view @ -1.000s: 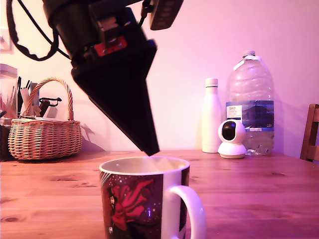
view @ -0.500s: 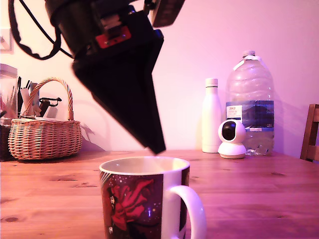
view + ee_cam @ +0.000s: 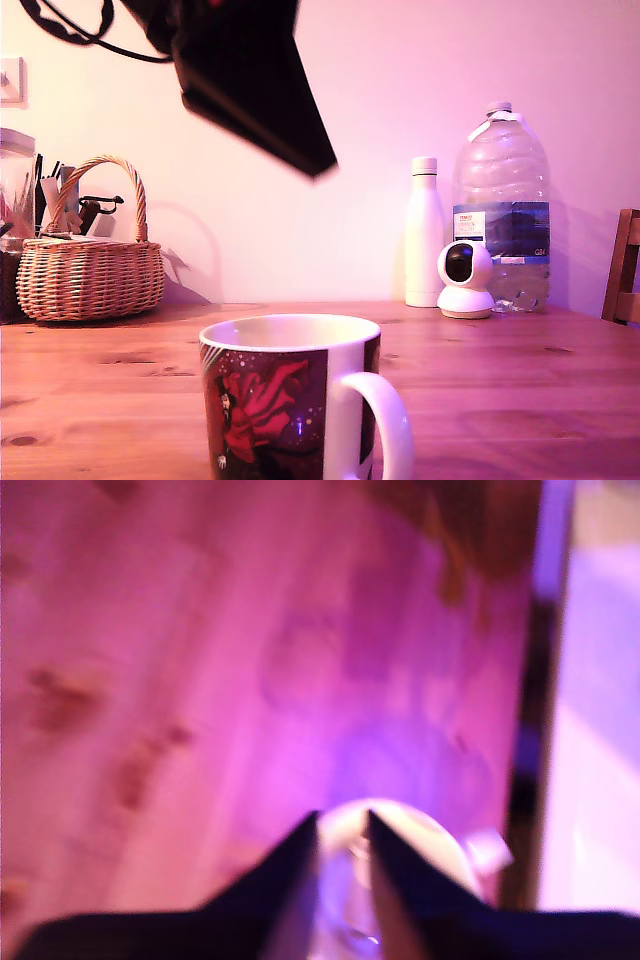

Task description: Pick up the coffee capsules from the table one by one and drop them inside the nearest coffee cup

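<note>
The white coffee cup with the dark red-caped print stands at the front of the wooden table, handle toward the exterior view's right. My black gripper hangs high above it, tip pointing down and toward the exterior view's right. In the blurred wrist view the two dark fingertips stand a narrow gap apart around my gripper, with nothing between them. The cup's white rim shows far below them. No coffee capsules can be made out on the table or in the fingers.
A wicker basket stands at the back on the exterior view's left. A white bottle, a small white camera and a large water jug line the back right. A chair edge shows at far right.
The gripper has risen from just over the cup's rim to well above it, drifting slightly toward the exterior view's right. The cup has not moved.
</note>
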`<state>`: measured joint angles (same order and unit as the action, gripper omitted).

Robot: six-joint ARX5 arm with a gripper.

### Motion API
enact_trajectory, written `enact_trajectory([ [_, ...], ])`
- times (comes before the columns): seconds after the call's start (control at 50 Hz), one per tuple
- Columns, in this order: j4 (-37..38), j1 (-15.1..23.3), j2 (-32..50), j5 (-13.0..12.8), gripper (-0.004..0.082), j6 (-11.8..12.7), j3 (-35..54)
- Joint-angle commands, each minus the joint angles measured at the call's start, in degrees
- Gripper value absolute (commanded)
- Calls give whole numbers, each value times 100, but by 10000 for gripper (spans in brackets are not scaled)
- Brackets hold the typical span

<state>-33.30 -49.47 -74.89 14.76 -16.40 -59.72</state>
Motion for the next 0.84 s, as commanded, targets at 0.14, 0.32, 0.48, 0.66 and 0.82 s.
enact_trajectory([
  [0.14,205,605,595,50,-19,164,-33],
  [0.32,299,1279,1001,149,-19,164,125],
  [0.48,295,1814,1353,151,-19,297,302],
  [0.66,299,2304,1788,153,-19,415,533],
  [0.82,284,2623,2159,153,-19,444,800],
])
